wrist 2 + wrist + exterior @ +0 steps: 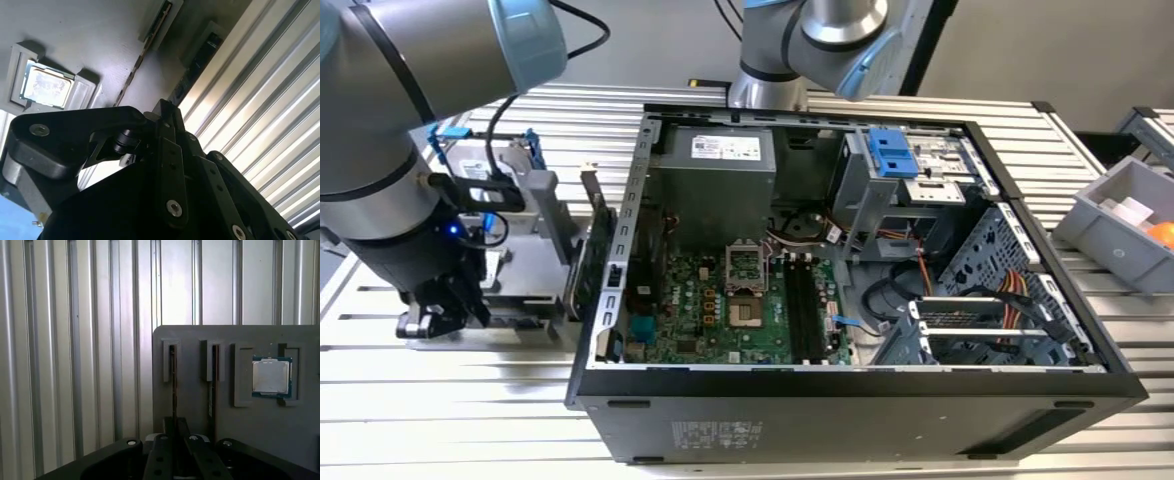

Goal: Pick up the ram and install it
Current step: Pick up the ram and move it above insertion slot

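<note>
Indoors, a counter of ribbed silver aluminium slats (454,420) fills the scene, its long grooves catching pale light. Behind it, the room is plain and grey.

At the exterior view's left, a thick grey robot arm with blue joint caps (387,150) reaches down. Its black claw (427,318) hangs low, close to the counter. The claw is closed.

Under the claw lies a flat grey holder plate (200,340) resting on the slats. In the first wrist view, two narrow raised slots sit side by side in this plate. The ram, a slim dark circuit stick standing on its edge (173,380), sits in the slot directly in line with the claw. A second slim dark stick (213,385) stands in the neighbouring slot. Beside that slot, a square silver processor chip with a blue-green border (271,376) lies in its own recess.

Just past the arm stands a silver hard drive in a blue frame (480,165).

In the middle lies a large black computer case (854,400), its side open, showing a green motherboard (720,310). The arm's round silver base (767,90) stands behind the case.

At the far right, a grey plastic bin (1121,215) rests on the counter.
</note>
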{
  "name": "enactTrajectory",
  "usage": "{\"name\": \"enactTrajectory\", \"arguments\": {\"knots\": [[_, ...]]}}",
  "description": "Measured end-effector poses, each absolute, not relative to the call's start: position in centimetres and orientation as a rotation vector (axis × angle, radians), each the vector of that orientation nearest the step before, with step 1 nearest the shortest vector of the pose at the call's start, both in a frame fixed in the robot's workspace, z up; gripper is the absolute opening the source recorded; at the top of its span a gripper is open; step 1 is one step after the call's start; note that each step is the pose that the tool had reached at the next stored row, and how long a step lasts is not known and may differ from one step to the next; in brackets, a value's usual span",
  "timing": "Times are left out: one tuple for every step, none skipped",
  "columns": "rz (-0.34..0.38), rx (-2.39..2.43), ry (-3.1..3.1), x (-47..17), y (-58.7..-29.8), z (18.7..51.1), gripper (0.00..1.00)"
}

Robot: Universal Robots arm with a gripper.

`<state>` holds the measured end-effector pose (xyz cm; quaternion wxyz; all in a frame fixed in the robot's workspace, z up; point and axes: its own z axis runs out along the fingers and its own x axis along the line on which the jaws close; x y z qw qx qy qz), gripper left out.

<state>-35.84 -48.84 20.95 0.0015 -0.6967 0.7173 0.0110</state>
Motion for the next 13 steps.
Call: {"name": "enactTrajectory", "arguments": {"knots": [[0.035,-2.187,2.251,-35.8,-48.8,21.0,0.0],[0.035,-2.187,2.251,-35.8,-48.8,21.0,0.0],[0.035,-2.187,2.251,-35.8,-48.8,21.1,0.0],[0.035,-2.187,2.251,-35.8,-48.8,21.1,0.0],[0.035,-2.187,2.251,-35.8,-48.8,21.1,0.0],[0.035,-2.187,2.252,-35.8,-48.8,21.2,0.0],[0.035,-2.187,2.251,-35.8,-48.8,21.2,0.0],[0.035,-2.187,2.251,-35.8,-48.8,21.3,0.0],[0.035,-2.187,2.251,-35.8,-48.8,21.4,0.0],[0.035,-2.187,2.251,-35.8,-48.8,21.5,0.0],[0.035,-2.187,2.251,-35.8,-48.8,21.7,0.0],[0.035,-2.187,2.251,-35.8,-48.8,21.9,0.0],[0.035,-2.187,2.251,-35.8,-48.8,22.0,0.0]]}}
